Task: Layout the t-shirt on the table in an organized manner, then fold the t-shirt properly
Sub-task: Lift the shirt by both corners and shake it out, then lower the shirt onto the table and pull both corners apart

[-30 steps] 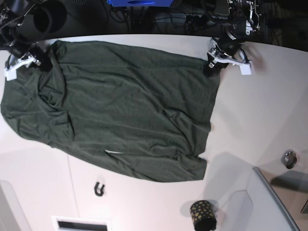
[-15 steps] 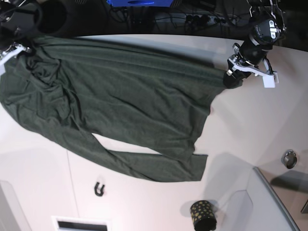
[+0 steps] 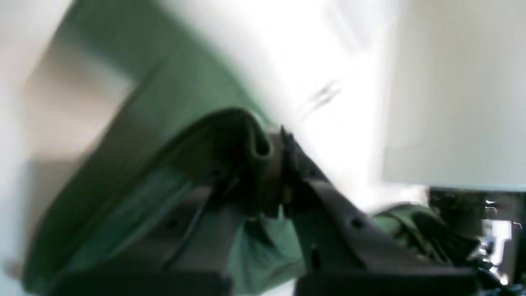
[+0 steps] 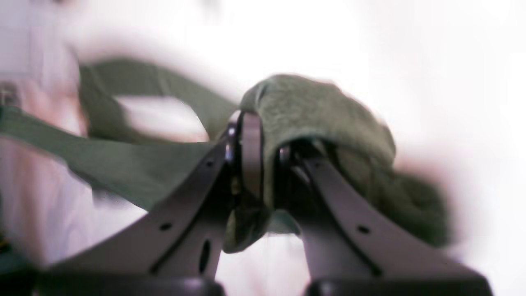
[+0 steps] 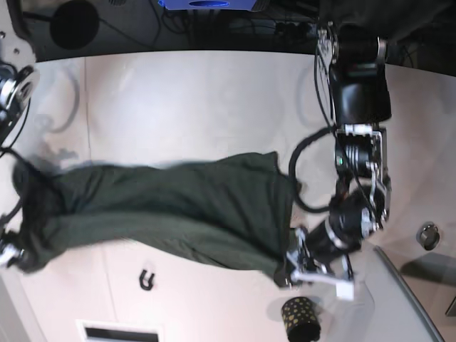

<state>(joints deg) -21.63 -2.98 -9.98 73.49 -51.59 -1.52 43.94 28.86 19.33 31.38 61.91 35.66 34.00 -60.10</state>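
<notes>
Layout is unfinished: the plain dark green jersey t-shirt [image 5: 164,206] hangs bunched across the white bench [image 5: 185,92], each end pinched in the clamped left end effector [image 3: 281,164] and right end effector [image 4: 267,164]; no fold is made

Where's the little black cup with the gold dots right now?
In the base view the black cup stands on the table at the bottom edge, right of centre, just below the left gripper and beside the grey panel.

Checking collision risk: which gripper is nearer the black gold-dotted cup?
Left. The left gripper, shut on the t-shirt, sits just above the cup. The right gripper holds the shirt's other end at the table's opposite edge.
</notes>
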